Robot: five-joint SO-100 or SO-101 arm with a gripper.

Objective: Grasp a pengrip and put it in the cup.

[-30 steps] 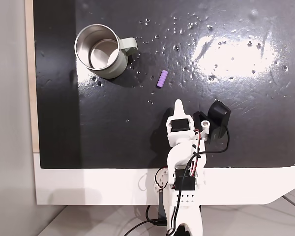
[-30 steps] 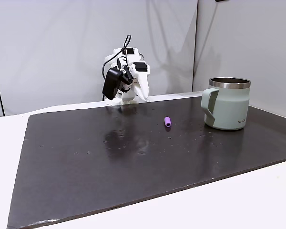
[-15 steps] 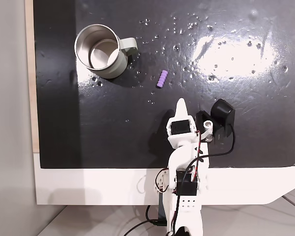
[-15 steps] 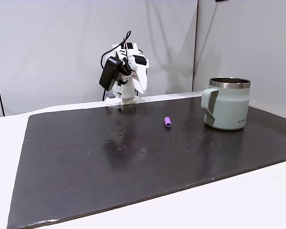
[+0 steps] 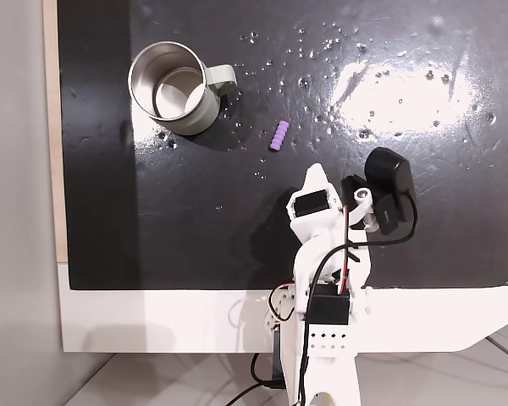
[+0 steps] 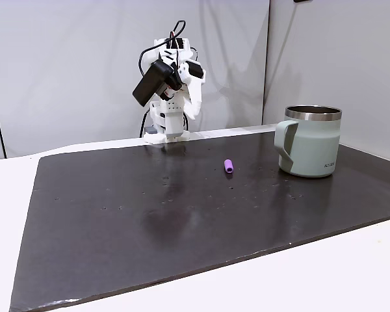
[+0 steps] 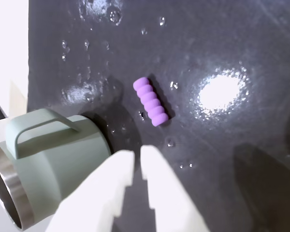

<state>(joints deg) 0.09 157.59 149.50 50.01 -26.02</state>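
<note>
The pengrip [image 5: 278,135] is a small light-purple ribbed cylinder lying on the black mat, right of the cup in a fixed view. It also shows in the side fixed view as the pengrip [image 6: 228,166] and in the wrist view as the pengrip [image 7: 151,102]. The cup [image 5: 205,112] is a pale grey-green mug with a steel inside and stands upright, cup [image 6: 310,149], cup [image 7: 63,159]. My gripper [image 5: 314,173] hovers short of the pengrip, empty, fingers together with a thin slit between them, gripper [image 7: 137,153], gripper [image 6: 190,114].
A glossy black mat [image 5: 423,169] with small specks covers the white table [image 5: 152,321]. The arm's base stands at the mat's near edge in the top fixed view. A grey wall [image 6: 65,65] rises behind the arm.
The arm has lifted from a low folded pose, and the wrist camera has swung up. The fingertip has edged slightly toward the pengrip. Pengrip and cup have not moved.
</note>
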